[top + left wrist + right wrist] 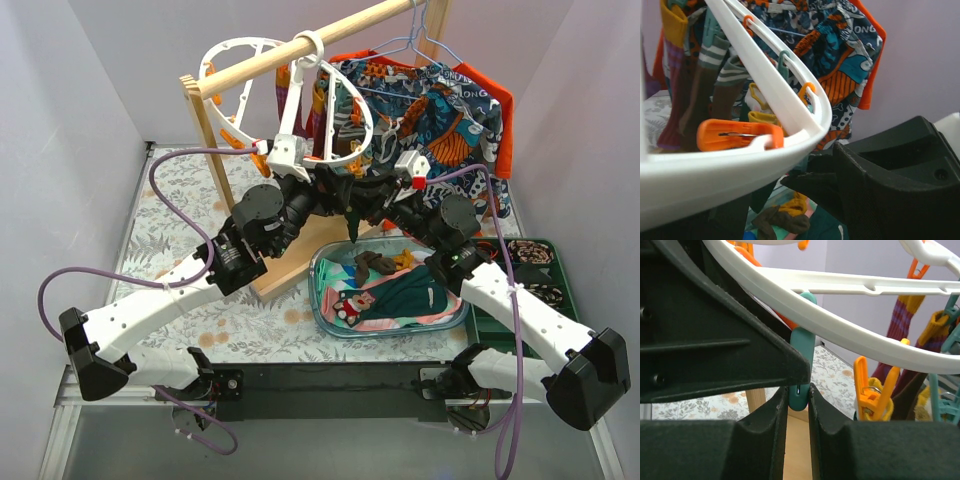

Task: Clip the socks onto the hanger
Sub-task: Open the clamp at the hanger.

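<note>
Meanwhile, right pincer (799, 392) is pinching a teal peg (802, 335) under the hanger (840, 331); left pincer (325, 195) beside it cannot be read. Some socks (900, 325) are hanging there, more lying in the tray (316, 290) below.

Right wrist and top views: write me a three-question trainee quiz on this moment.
1. True or false: the right end effector is shut on an orange peg.
2. The teal sock lies in: A the clear tub; B the green tray; C the shirt.
3. Fill in: the hanger hooks over the wooden ____.
Key: 1 false, it grips the teal peg; 2 A; 3 rail.
</note>
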You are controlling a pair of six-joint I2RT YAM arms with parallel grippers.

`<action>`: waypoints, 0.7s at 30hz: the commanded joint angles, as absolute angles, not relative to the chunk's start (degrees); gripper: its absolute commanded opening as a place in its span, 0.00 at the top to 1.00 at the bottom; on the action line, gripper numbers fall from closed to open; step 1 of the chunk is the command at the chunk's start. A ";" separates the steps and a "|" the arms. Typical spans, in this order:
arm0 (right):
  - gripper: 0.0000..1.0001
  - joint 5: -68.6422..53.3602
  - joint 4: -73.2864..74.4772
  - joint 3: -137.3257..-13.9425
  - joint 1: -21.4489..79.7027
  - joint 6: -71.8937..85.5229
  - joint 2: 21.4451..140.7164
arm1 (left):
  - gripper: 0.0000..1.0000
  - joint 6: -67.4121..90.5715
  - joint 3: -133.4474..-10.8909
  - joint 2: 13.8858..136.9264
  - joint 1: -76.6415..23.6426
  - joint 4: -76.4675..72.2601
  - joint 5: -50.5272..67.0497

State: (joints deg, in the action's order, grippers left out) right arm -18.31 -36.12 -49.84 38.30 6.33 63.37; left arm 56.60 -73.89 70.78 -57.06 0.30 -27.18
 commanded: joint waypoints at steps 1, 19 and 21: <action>0.99 -24.17 -35.60 -52.12 37.97 9.75 63.28 | 0.42 54.66 -73.83 69.43 -56.60 -6.33 -20.31; 0.99 -24.52 -34.45 -52.65 37.62 9.23 63.11 | 0.63 63.10 -76.82 71.63 -55.28 -0.26 -24.61; 0.99 -24.61 -34.28 -52.82 37.62 9.32 63.19 | 0.68 62.84 -76.73 71.72 -55.20 -0.35 -24.70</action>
